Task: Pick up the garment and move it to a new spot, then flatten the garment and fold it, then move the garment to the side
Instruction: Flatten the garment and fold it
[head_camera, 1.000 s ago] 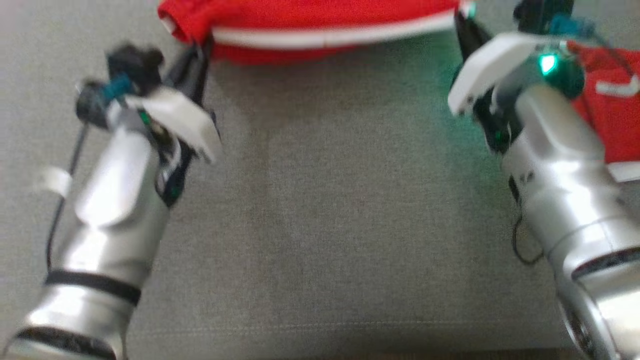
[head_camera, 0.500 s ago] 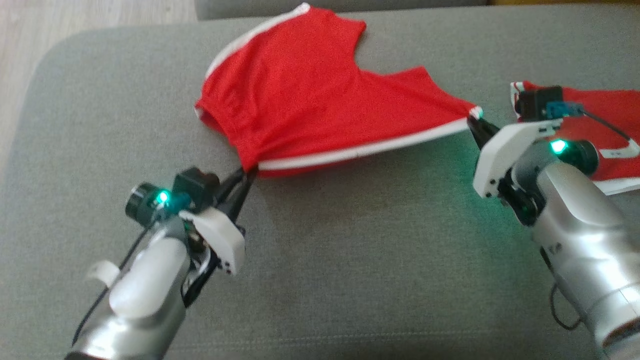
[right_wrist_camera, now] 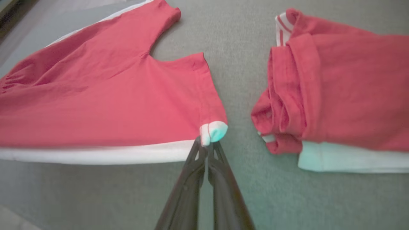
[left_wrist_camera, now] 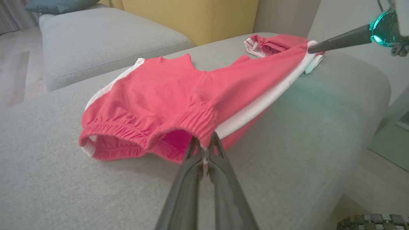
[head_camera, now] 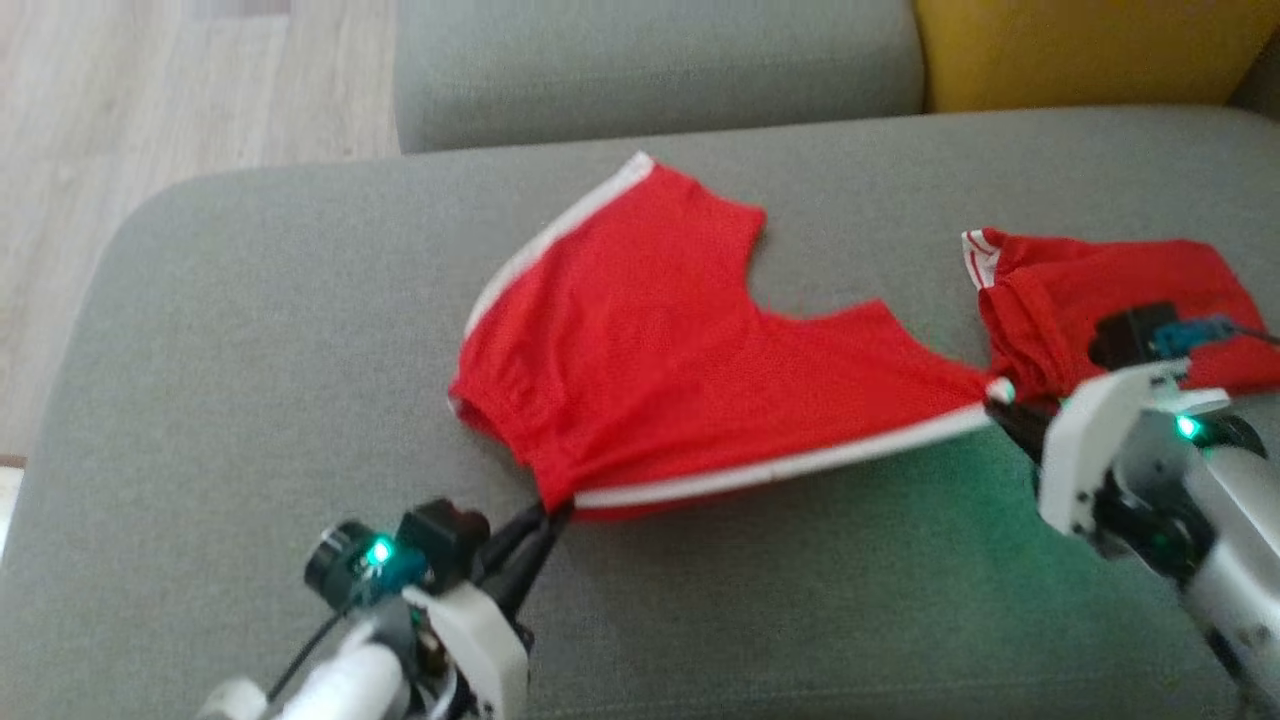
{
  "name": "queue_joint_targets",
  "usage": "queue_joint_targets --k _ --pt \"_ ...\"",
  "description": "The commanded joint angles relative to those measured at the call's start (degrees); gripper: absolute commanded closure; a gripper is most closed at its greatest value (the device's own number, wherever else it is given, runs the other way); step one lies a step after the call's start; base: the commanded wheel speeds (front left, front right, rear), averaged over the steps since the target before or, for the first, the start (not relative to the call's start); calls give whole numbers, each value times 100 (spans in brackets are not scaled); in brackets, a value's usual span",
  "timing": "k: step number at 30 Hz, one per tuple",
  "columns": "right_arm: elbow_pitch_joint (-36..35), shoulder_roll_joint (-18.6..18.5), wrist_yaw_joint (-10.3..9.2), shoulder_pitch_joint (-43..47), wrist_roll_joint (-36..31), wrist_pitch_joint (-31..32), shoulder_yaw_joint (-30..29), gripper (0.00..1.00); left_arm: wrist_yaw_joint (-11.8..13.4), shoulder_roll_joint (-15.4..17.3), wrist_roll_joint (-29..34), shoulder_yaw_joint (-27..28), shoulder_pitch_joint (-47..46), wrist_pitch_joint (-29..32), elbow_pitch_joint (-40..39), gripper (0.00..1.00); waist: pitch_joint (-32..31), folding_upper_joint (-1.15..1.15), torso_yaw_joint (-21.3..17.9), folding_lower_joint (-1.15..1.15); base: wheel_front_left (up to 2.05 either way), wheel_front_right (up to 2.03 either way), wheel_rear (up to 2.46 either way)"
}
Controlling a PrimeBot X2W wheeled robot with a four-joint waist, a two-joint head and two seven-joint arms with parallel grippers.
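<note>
Garment (head_camera: 650,380), red shorts w/ white stripe, strung taut btwn both hands, far half lying on grey sofa seat (head_camera: 250,350) ahead of the fingertips: left hand (head_camera: 545,515) clamped shut on waistband corner, right hand (head_camera: 1000,405) clamped shut on leg-hem corner. Risks, prob.: hem tip slipping from right hand if pulled tighter, or second red pile (head_camera: 1100,290) just right of that hand getting snagged. Left wrist view, unlike head view: waistband gaping, maybe one layer pinched; right wrist view: how little hem sits in the grip.
</note>
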Motion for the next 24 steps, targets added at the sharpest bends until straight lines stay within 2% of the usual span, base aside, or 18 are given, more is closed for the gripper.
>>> queue_joint_targets --k 1,6,9,12,18,24 --pt "-378 -338 36 109 111 136 -54 100 111 237 -63 240 -65 78 -430 100 -91 0 -9 0 0 0 0" --pt "-1118 -879 36 718 284 597 -323 100 289 441 -162 160 453 477 -1324 100 -154 0 3 0 0 0 0" --pt "-1619 -1207 36 1173 330 958 -665 100 368 559 -164 18 755 748 -1917 100 -163 0 31 0 0 0 0" --pt "-2051 -1370 36 1423 234 1139 -1158 100 467 616 -208 4 896 909 -2334 100 -128 0 72 0 0 0 0" --pt "-2659 -1090 36 1412 -312 1465 -1881 100 626 622 -258 195 738 973 -2601 100 21 0 254 0 0 0 0" --pt "-2933 -689 36 715 -939 1767 -2108 100 571 514 -275 340 207 954 -2547 100 447 0 628 0 0 0 0"
